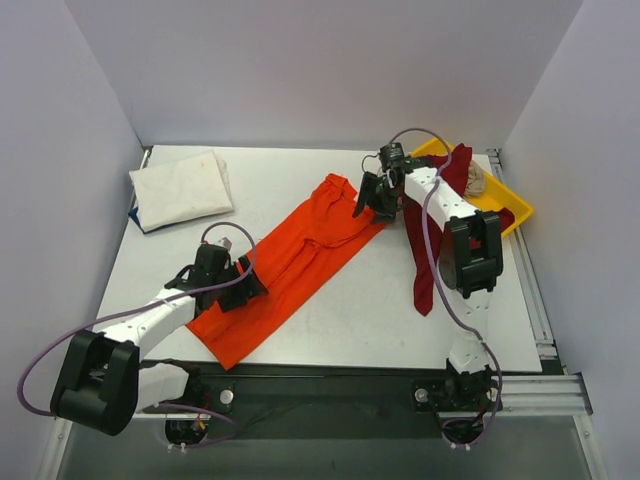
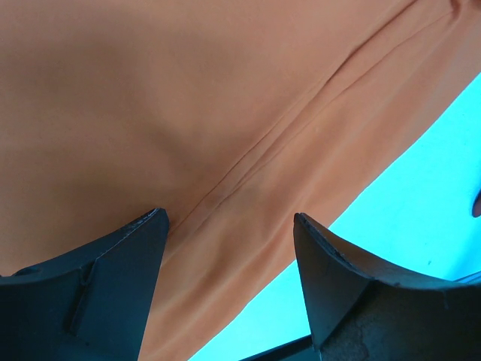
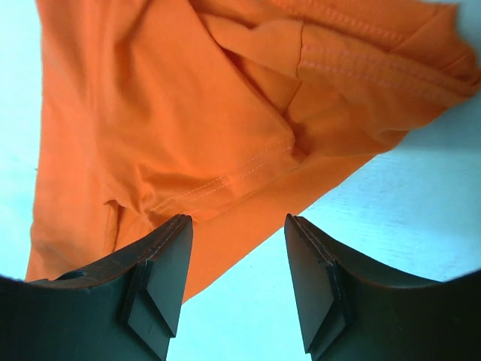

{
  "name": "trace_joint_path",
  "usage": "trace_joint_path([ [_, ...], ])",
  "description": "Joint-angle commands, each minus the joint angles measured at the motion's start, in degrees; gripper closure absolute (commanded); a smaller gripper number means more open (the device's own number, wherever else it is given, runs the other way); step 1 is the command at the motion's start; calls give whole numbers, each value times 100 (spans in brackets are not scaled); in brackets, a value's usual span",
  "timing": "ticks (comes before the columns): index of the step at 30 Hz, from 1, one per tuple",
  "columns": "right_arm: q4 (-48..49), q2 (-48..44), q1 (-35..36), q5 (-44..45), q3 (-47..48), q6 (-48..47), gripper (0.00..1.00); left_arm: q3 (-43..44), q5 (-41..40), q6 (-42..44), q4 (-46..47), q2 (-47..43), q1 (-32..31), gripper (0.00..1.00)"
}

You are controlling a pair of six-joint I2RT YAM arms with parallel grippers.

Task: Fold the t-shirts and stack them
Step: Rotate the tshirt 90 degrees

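Note:
The bright orange t-shirt [image 1: 290, 265] lies folded lengthwise in a long diagonal strip across the table. My left gripper [image 1: 243, 285] is open over its near left part; the left wrist view shows orange cloth [image 2: 188, 113] and a fold line between the jaws [image 2: 229, 222]. My right gripper [image 1: 368, 200] is open and empty over the shirt's far right end, by the sleeve and hem [image 3: 225, 113]. The white t-shirt [image 1: 182, 188] lies folded at the far left. The dark red t-shirt [image 1: 428, 245] hangs from the tray under my right arm. A beige shirt [image 1: 474, 181] sits in the tray.
The yellow plastic tray [image 1: 505, 205] stands at the far right corner. A dark blue edge [image 1: 136, 216] shows under the white shirt. White walls close the table on three sides. The black front rail [image 1: 330, 385] runs along the near edge.

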Motion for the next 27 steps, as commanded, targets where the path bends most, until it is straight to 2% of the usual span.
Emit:
trace_joint_path([
  [1, -180, 232, 45, -77, -147, 76, 47, 163, -108, 23, 18, 87, -50, 21],
  [13, -233, 1155, -43, 389, 301, 322, 48, 278, -46, -338, 202, 764, -366, 21],
  [21, -742, 2025, -61, 697, 1766, 357, 48, 559, 86, -601, 396, 1317, -542, 21],
  [27, -927, 2377, -227, 741, 2410, 428, 48, 919, 103, -900, 589, 1810, -639, 21],
])
